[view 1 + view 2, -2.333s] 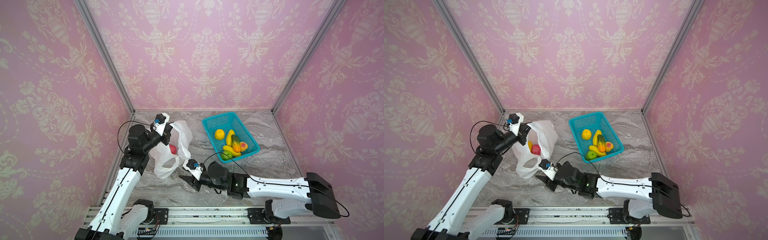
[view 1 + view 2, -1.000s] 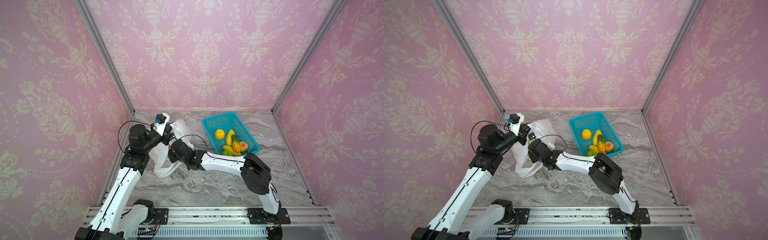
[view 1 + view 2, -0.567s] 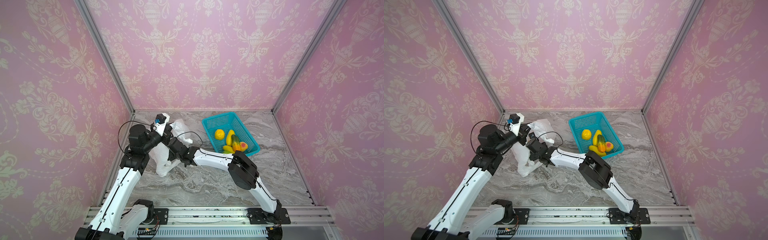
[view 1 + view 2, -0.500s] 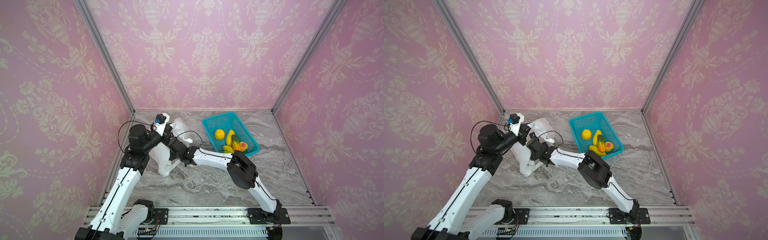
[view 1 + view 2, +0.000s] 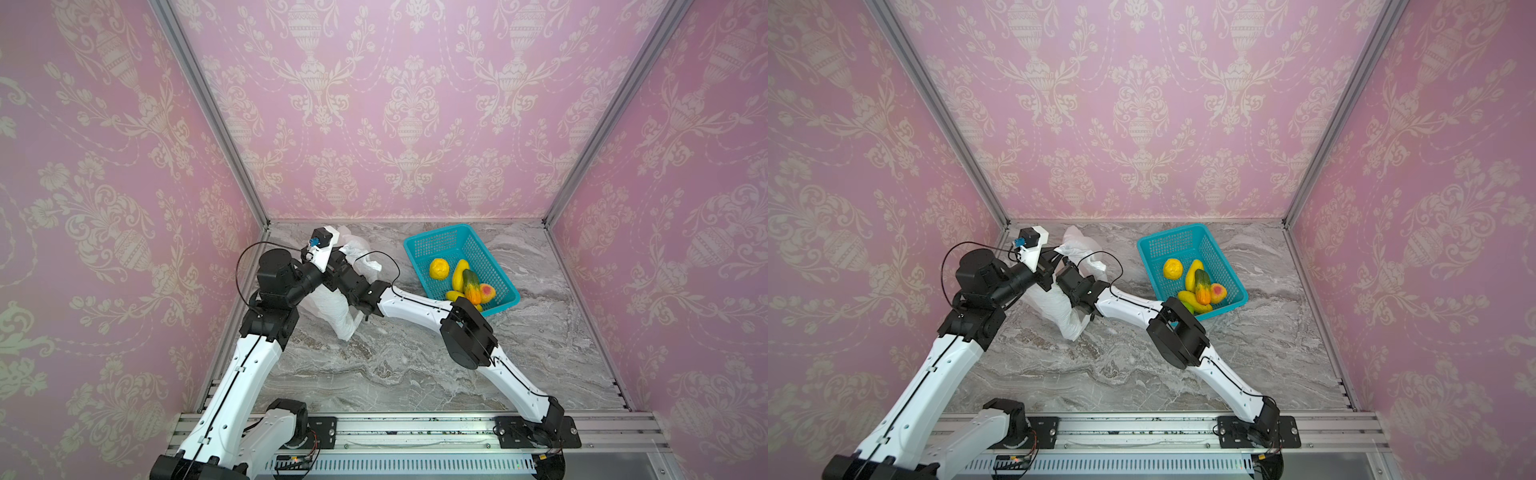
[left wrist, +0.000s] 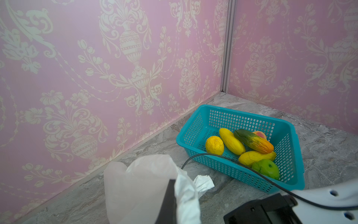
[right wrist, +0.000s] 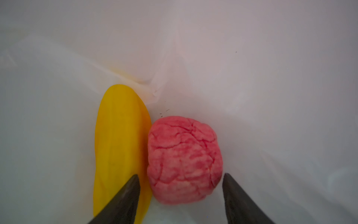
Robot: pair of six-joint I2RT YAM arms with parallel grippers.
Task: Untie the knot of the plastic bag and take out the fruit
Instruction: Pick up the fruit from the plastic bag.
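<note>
The white plastic bag hangs at the table's back left, held up by my left gripper, which is shut on a bunched strip of its rim. My right gripper is inside the bag and open. Its two dark fingertips stand on either side of the near end of a pink-red fruit. A long yellow fruit lies against that fruit. From above, the right wrist disappears into the bag's mouth. The knot does not show; a loose crumpled handle end hangs free.
A teal basket stands at the back right of the bag with several fruits in it. The right arm's elbow hovers just in front of the basket. Pink walls close in three sides.
My right arm has swung from the table's front up to the bag and pushed its gripper inside. The bag has slumped around it. The left gripper has kept its hold.
</note>
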